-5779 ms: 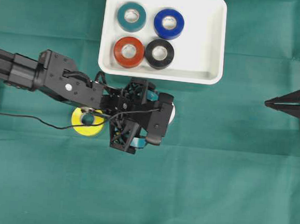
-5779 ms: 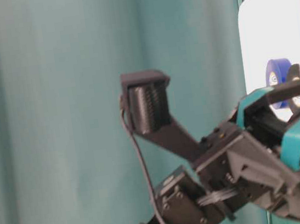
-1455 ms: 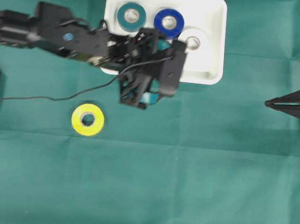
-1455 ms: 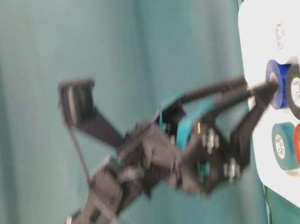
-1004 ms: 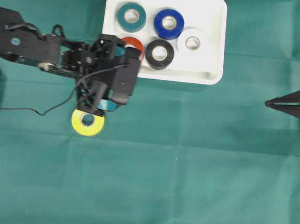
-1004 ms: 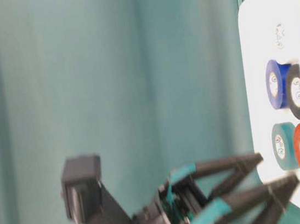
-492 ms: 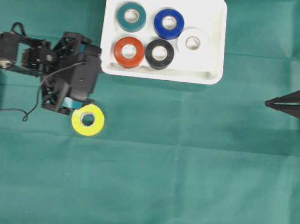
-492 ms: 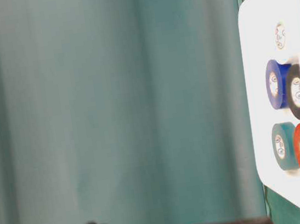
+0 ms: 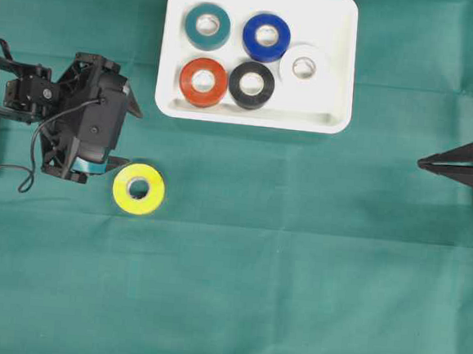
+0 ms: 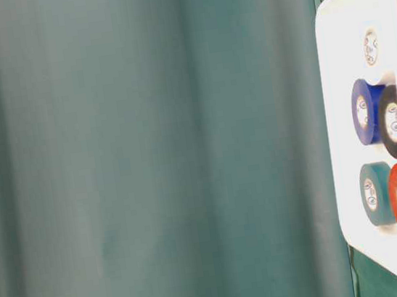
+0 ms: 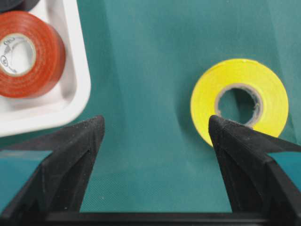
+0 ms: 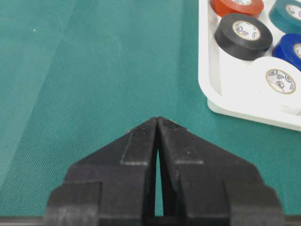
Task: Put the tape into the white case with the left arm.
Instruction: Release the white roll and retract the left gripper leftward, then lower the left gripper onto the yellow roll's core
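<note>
While five tape rolls are sitting in the white case (image 9: pixel 340 62), namely teal (image 9: pixel 207 26), blue (image 9: pixel 266 37), red (image 9: pixel 203 82), black (image 9: pixel 251 85) and white (image 9: pixel 303 67), one yellow tape (image 9: pixel 138 189) is lying flat on the green cloth (image 9: pixel 294 272) outside it. Just beside that roll, the left gripper (image 11: pixel 155 127) is hanging wide apart and empty, while the right gripper (image 12: pixel 157 121) is resting pinched together, holding nothing.

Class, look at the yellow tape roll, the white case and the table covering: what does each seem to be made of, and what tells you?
Yellow tape roll: likely smooth vinyl tape, slightly glossy, wound on a pale cardboard-looking core.
White case: probably moulded plastic, with smooth rounded corners and a soft sheen.
Table covering: green woven cloth, matte, with a fine visible weave.
</note>
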`<control>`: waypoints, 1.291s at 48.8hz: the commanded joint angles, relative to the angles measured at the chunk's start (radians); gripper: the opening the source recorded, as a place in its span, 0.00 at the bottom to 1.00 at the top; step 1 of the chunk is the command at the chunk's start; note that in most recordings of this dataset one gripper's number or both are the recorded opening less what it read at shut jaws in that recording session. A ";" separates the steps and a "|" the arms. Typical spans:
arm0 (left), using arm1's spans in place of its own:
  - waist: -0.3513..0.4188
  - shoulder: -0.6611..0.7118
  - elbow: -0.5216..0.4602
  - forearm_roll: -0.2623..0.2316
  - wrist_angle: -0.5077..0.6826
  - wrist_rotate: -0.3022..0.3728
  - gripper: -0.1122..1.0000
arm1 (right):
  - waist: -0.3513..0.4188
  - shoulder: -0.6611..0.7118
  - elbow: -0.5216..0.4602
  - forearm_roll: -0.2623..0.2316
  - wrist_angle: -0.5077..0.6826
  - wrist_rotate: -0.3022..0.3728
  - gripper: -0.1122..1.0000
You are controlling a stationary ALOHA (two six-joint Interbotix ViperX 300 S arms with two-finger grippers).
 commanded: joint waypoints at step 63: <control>-0.103 0.202 -0.040 -0.003 -0.104 0.002 0.91 | -0.002 0.006 -0.011 -0.002 -0.009 0.000 0.02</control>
